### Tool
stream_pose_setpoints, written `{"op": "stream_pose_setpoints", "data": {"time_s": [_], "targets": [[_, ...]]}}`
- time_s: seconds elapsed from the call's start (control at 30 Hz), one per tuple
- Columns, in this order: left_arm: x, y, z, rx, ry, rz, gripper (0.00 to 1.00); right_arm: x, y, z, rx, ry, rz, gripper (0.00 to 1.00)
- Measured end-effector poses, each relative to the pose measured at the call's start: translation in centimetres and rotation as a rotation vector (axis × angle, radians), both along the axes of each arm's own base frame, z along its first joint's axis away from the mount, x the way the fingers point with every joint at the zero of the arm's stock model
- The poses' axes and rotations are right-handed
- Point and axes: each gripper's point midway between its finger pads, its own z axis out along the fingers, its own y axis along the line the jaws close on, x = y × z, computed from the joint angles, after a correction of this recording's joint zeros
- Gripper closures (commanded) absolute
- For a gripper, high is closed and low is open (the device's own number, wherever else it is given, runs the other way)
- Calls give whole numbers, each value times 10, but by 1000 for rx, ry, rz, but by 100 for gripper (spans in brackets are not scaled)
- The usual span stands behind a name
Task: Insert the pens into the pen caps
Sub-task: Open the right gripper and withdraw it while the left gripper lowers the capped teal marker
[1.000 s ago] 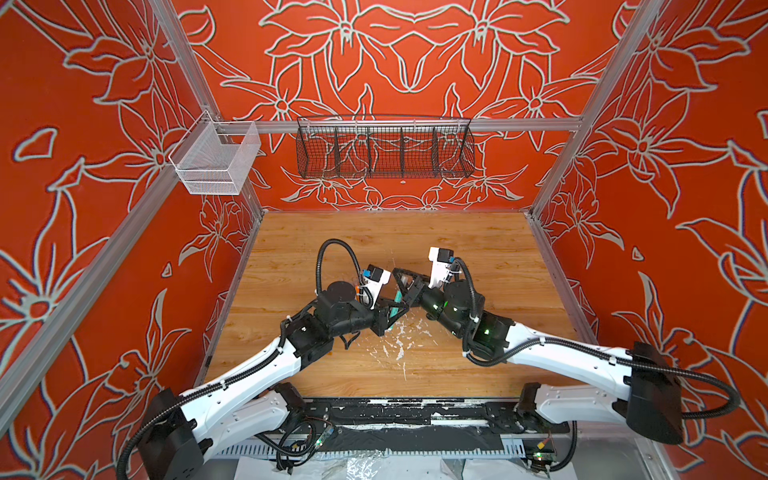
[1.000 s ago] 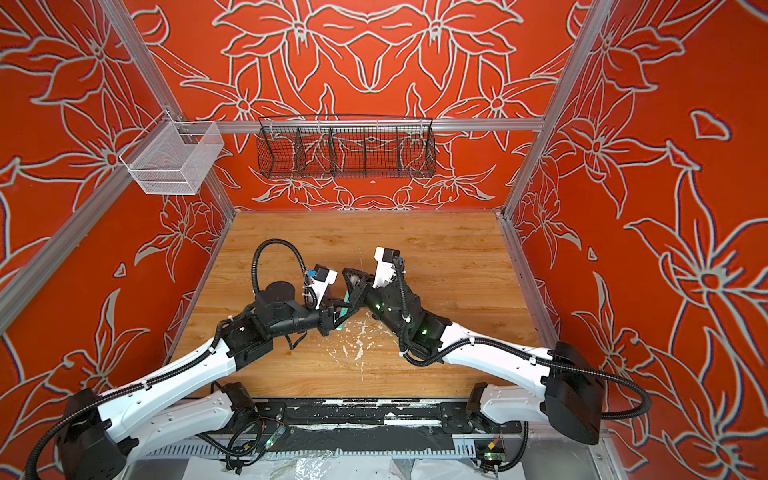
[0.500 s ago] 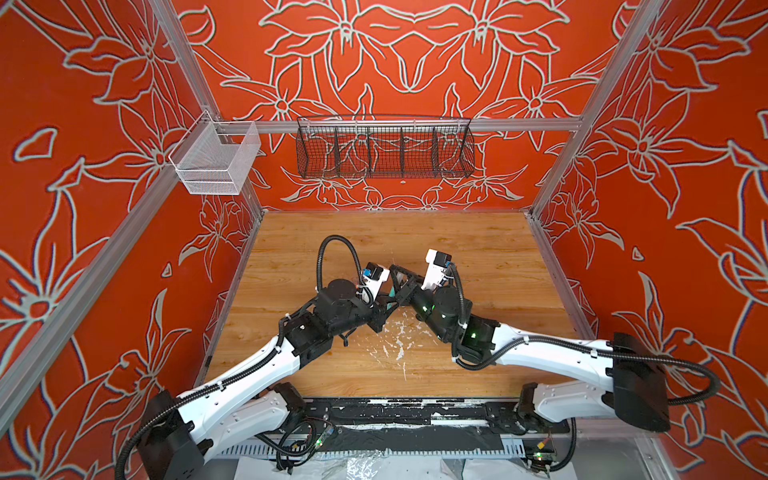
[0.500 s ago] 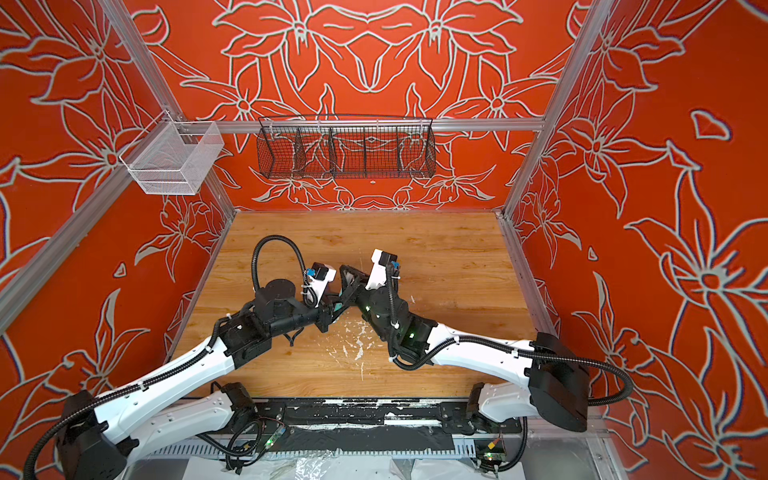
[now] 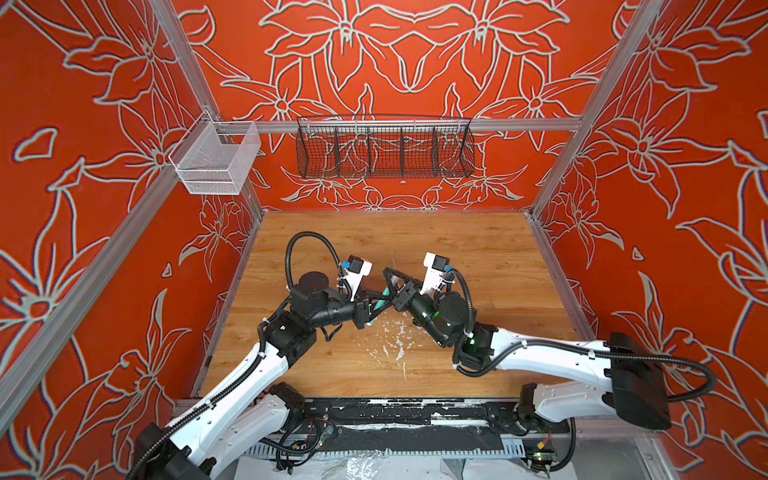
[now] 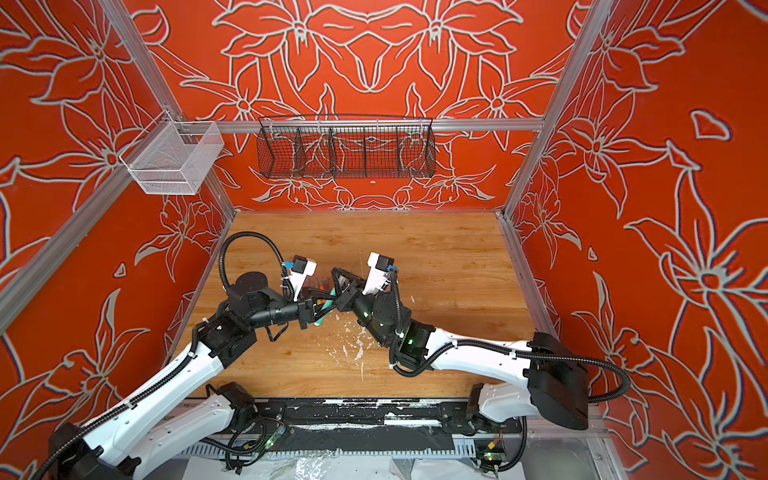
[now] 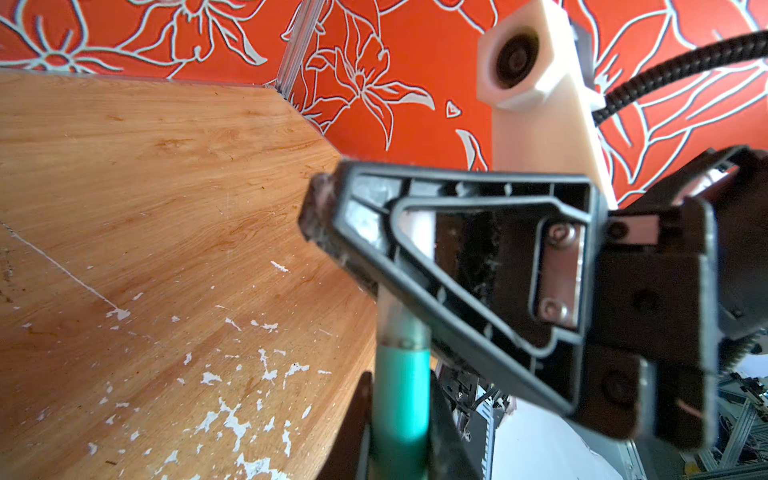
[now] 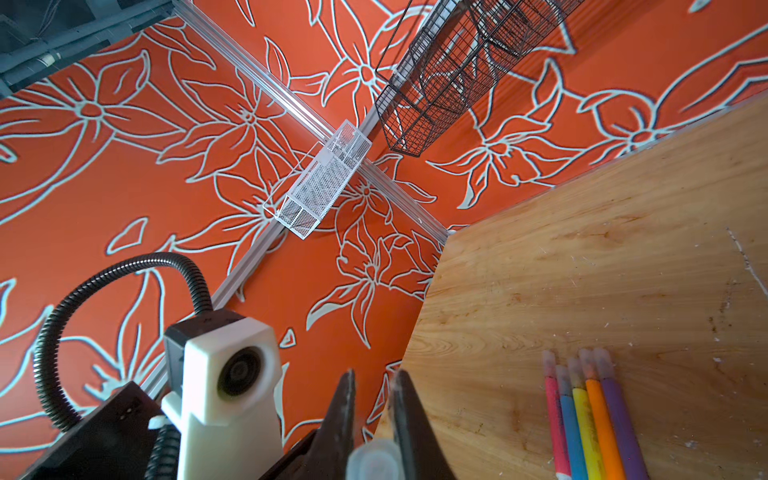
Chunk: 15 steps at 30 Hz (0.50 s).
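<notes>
Both pincers meet over the middle of the wooden table (image 5: pixel 457 249) in both top views: our left pincer (image 5: pixel 371 309) is clamped on the green pen (image 5: pixel 379 305), and our right pincer (image 5: pixel 388 283) is closed at the pen's far end.

From the left wrist we see the green pen (image 7: pixel 401 407) rising between our left fingers (image 7: pixel 360 428), its end sheathed in a clear cap (image 7: pixel 397 320) that the right pincer's black fingers (image 7: pixel 365 224) pinch.

From the right wrist we see that cap (image 8: pixel 374 461) squeezed between the closed-in fingers (image 8: pixel 409 415). Five more pens (image 8: pixel 590 419), pink, blue, yellow, orange and purple, lie side by side on the table (image 8: pixel 602 249), each with a pale translucent end.
</notes>
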Motion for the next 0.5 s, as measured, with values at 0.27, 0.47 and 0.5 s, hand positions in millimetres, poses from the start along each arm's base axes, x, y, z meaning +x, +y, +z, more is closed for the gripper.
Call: {"op": "stream_pose_setpoints", "data": {"time_s": [0.27, 0.47, 0.5], "targets": [[78, 83, 5, -71, 1, 564, 100, -42, -18, -16, -312, 26, 97, 30], [98, 119, -93, 22, 307, 844, 100, -14, -117, 14, -456, 14, -149, 13], [100, 122, -110, 52, 362, 872, 100, -11, -141, 24, -457, 4, -214, 12]]}}
